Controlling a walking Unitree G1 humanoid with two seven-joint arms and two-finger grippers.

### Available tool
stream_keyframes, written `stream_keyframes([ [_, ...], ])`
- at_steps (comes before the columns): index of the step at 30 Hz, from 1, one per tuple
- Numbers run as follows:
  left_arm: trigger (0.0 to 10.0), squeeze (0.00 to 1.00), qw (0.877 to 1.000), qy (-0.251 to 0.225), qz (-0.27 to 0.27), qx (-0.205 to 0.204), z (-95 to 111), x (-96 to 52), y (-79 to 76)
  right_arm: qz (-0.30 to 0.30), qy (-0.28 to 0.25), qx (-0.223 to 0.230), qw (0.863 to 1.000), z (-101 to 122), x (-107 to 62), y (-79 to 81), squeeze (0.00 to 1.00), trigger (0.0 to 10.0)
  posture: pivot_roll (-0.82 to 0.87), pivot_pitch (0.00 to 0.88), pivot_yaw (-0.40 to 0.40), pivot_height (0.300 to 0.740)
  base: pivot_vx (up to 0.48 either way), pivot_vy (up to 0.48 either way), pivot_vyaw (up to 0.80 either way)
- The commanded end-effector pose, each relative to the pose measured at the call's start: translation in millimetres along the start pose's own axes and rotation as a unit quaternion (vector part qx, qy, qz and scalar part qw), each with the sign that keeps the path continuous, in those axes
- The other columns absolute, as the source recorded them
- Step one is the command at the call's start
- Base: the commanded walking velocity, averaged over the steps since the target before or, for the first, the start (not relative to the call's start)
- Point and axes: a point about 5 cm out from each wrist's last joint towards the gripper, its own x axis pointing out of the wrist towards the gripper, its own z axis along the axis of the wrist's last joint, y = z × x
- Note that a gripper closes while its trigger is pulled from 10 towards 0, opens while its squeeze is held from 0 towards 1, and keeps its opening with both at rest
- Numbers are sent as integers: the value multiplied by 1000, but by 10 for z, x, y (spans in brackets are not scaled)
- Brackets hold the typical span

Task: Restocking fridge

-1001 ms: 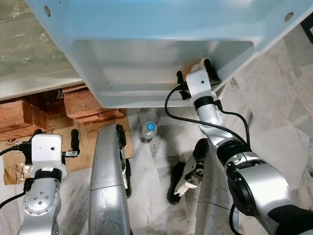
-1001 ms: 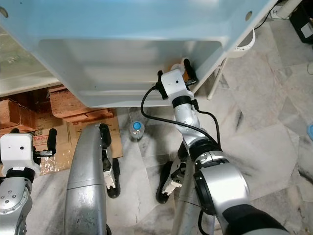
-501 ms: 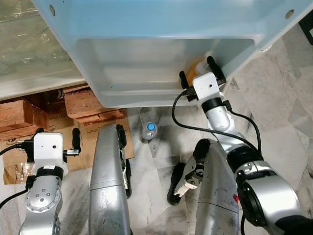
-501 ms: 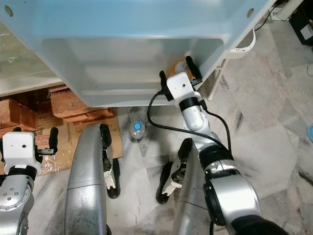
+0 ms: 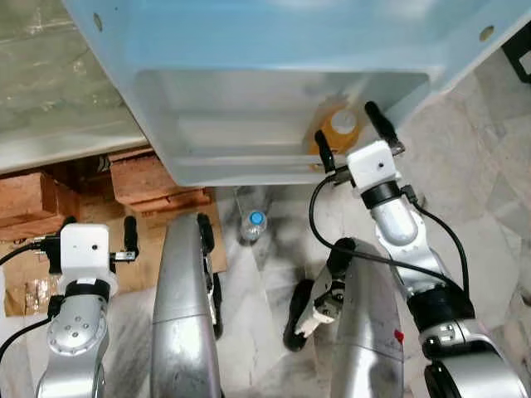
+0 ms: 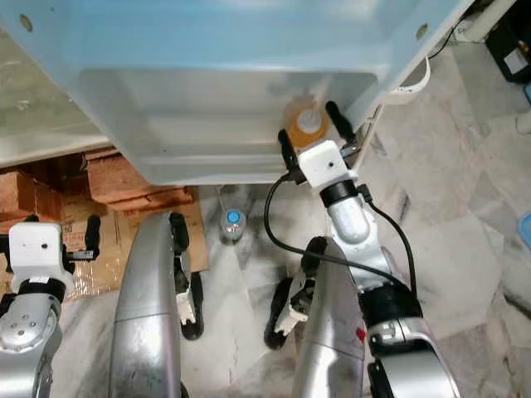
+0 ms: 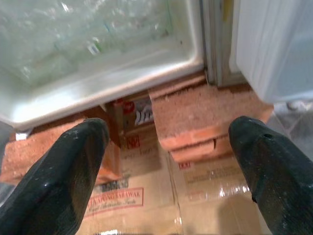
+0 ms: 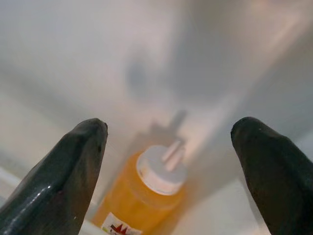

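An orange bottle (image 5: pixel 336 131) with a white cap (image 8: pixel 160 170) stands upright at the right end of the pale blue fridge door shelf (image 5: pixel 249 162). My right gripper (image 5: pixel 348 133) is raised just in front of the shelf, open, its fingers apart on either side of the bottle without touching it. A clear water bottle (image 5: pixel 253 222) with a blue cap stands on the floor below the door. My left gripper (image 5: pixel 95 228) hangs low at my left side, open and empty, pointing toward the fridge's bottom edge (image 7: pixel 98 83) and the red bricks (image 7: pixel 205 117).
Red bricks are stacked on flat cardboard under the fridge at the left. The marble floor (image 5: pixel 489 191) stretches to the right. My silver legs (image 5: pixel 187 315) fill the lower middle. A white chair leg (image 6: pixel 373 133) stands behind the door's right corner.
My right gripper has risen a little at the door shelf, its open fingers on either side of the orange bottle. The left arm has barely moved.
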Motion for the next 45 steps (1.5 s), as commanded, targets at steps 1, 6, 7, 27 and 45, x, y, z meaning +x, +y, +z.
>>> stream_keyframes([
  [1, 10000, 0, 1000, 24, 13, 6, -101, -48, 14, -60, 20, 6, 998, -55, -164, -358, 0, 10000, 127, 236, -92, 511, 0, 0, 0],
  [6, 10000, 0, 999, 28, 21, 7, -137, -39, 33, 21, 54, 47, 997, -86, -497, -103, 0, 10000, 123, 228, -92, 511, 0, 0, 0],
  [7, 10000, 0, 999, 28, 21, 8, -139, -33, 30, 23, 59, 52, 997, -91, -513, -104, 0, 10000, 116, 222, -92, 511, 0, 0, 0],
  [27, 10000, 0, 1000, 26, 15, 1, -153, 44, -51, 50, 131, 126, 982, -197, -588, -32, 0, 10000, 99, 200, -83, 511, 0, 0, 0],
  [45, 10000, 0, 1000, 24, 15, 3, -145, 81, -51, 40, 167, 123, 977, -253, -467, 60, 0, 10000, 109, 198, -79, 511, -276, 0, 0],
])
